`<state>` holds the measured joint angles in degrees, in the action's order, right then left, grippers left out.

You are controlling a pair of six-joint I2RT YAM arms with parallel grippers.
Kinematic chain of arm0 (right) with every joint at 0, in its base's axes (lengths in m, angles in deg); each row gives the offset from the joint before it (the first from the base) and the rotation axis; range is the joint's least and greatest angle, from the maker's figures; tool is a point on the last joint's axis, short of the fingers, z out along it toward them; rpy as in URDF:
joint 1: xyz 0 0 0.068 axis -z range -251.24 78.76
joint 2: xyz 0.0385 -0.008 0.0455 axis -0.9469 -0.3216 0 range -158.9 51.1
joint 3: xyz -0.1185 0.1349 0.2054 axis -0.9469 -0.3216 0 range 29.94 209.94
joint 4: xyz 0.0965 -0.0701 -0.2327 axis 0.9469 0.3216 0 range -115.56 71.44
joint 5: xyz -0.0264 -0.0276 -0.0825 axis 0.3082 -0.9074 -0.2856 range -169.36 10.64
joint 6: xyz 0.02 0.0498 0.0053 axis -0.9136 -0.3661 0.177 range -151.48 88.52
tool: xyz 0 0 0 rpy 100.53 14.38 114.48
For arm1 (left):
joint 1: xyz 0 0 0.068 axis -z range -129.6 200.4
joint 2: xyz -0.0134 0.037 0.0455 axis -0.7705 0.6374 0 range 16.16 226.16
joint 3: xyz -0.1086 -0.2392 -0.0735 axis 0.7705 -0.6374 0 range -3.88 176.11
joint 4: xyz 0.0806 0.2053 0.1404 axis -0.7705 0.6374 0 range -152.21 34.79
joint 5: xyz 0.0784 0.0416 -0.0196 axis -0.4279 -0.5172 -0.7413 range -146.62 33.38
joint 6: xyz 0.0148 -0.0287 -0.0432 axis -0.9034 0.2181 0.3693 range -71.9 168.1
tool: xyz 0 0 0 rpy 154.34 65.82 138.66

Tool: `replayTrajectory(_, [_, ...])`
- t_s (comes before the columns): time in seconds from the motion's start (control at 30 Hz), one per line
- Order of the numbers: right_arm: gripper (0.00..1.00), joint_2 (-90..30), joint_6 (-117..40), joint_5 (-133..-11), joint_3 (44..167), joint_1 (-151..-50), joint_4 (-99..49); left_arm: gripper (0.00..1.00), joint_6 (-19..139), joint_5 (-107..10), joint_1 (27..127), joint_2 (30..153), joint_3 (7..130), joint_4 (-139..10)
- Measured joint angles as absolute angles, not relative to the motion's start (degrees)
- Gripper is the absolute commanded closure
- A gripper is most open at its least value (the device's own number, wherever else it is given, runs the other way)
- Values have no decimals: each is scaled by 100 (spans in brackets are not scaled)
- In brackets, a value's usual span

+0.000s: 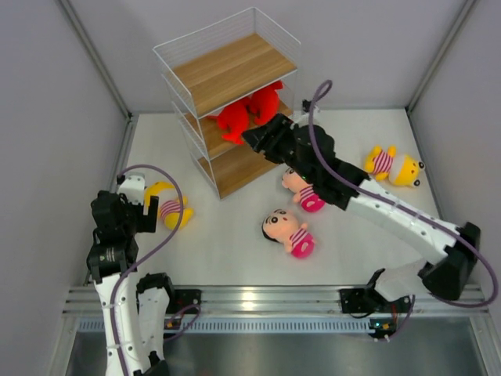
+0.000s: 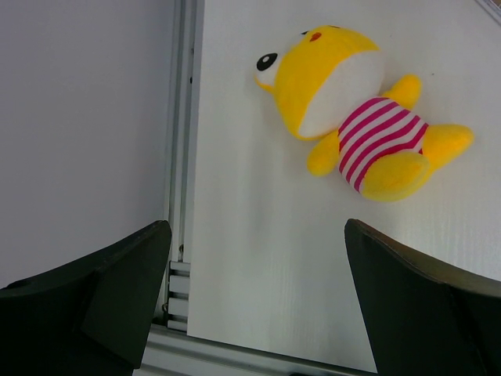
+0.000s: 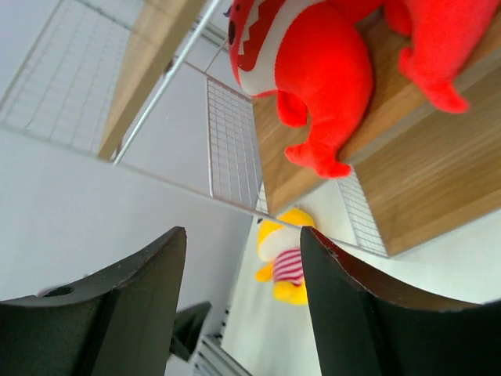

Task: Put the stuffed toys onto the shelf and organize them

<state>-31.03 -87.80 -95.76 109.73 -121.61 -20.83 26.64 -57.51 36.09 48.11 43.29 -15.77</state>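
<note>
The right fingers (image 3: 133,305) are spread and hold nothing. They sit at the mouth of the shelf's (image 1: 235,66) middle tier, with both red sharks (image 1: 249,110) just ahead of them, close to the board's edge. I'd say the thing now is to back straight out and level, so neither finger hooks the white wire or drags a shark along. The left fingers (image 2: 117,282) are spread too and empty. A yellow toy (image 2: 352,117) lies ahead on the desk (image 2: 258,258), nearer the right-hand finger. The wall crowds the other finger, so approach from the open side. Two boy dolls (image 1: 286,231) lie behind the right fingers, under that arm.
</note>
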Motion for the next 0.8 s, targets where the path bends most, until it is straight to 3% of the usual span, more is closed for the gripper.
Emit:
replayTrajectory(0.07, [37,-2399,-8354,-9572,10568,-12176,-1910,1,2658,-5751,3614,4784,4323,-1577])
replayTrajectory(0.17, [21,-1409,-7617,-9845,10061,-12159,-1458,1,2649,-5707,3614,4734,4286,-1582])
replayTrajectory(0.27, [12,-926,-6970,-9987,9729,-12010,-831,1,2651,-5602,3614,4712,4229,-1584])
replayTrajectory(0.37, [12,-1119,-6319,-9703,9762,-11453,68,1,2651,-5541,3614,4701,4165,-1586])
replayTrajectory(0.5, [12,-2343,-5464,-9349,9978,-10469,959,1,2594,-5569,3614,4699,4074,-1586])
replayTrajectory(0.8, [29,-3868,-4236,-8627,9923,-9765,1270,1,2284,-5969,3616,4561,3956,-1566])
